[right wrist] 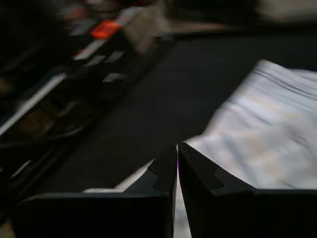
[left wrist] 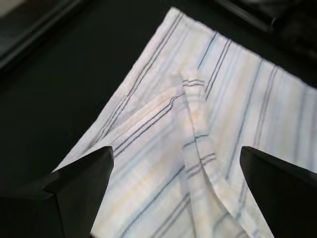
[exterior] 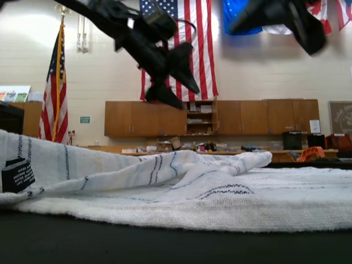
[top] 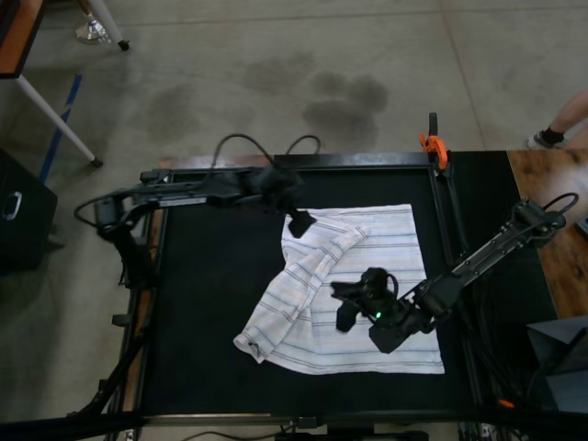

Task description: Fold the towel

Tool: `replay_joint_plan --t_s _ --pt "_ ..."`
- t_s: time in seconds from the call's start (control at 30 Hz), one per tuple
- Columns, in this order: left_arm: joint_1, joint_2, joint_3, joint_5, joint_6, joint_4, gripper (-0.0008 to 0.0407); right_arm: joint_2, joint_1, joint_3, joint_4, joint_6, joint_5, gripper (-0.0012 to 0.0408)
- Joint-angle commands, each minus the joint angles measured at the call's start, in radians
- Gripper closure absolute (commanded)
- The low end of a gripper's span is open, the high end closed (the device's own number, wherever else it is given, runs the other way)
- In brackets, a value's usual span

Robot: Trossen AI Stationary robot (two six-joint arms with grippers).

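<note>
Towel (top: pixel 367 303): lying on the black table (top: pixel 211 312), spreading toward the top view's right side; striped white cloth, one corner flap folding over diagonally across the middle, bunching into a rumpled ridge ending near the lower left of the cloth in the top view.

Fold: showing in the left wrist view (left wrist: pixel 198 144) as a narrow raised band crossing the flat striped layer; showing in the exterior view (exterior: pixel 209 170) as a low hump resting on the cloth.

Left gripper (top: pixel 301 223): hovering at the towel's far edge in the top view, just above the cloth's upper left corner; fingers (left wrist: pixel 79 188) standing wide apart, gripping nothing, towel visible between them.

Right gripper (top: pixel 344 303): hanging over the towel's middle, beside the fold; fingers (right wrist: pixel 198 173) pressing together tip to tip, with no cloth visibly caught between them.

Clamp (top: pixel 434 147): sitting orange on the table's far rail, beyond the towel.

Flags (exterior: pixel 187 49): hanging on the wall behind the towel in the exterior view.
</note>
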Motion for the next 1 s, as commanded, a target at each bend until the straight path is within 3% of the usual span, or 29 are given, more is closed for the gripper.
replay_joint_plan --t_s 0.0,0.13,0.27,0.57,0.73,0.87,0.97 --pt "-0.007 -0.071 -0.06 -0.008 -0.028 0.001 0.0046 0.0 -0.025 -0.011 -0.152 0.204 0.001 0.0395" --pt "-0.032 -0.182 -0.2 -0.011 -0.083 0.048 0.0046 -0.001 -0.087 -0.048 -0.314 0.439 -0.044 0.0394" --pt "-0.065 -0.264 -0.337 -0.014 -0.131 0.105 0.0046 -0.001 -0.168 -0.079 -0.331 0.472 -0.122 0.0394" --pt "-0.116 -0.301 -0.565 -0.014 -0.254 0.287 0.0046 -0.003 -0.357 -0.118 -0.333 0.321 -0.215 0.0378" --pt "-0.129 -0.301 -0.596 -0.015 -0.261 0.289 0.0046 -0.003 -0.481 -0.124 -0.325 0.223 -0.316 0.0309" --pt "-0.128 -0.309 -0.598 -0.017 -0.256 0.296 0.0046 -0.003 -0.565 -0.138 -0.251 0.139 -0.36 0.0252" --pt "-0.128 -0.309 -0.587 -0.017 -0.253 0.304 0.0046 -0.003 -0.614 -0.158 -0.191 0.104 -0.38 0.0236"
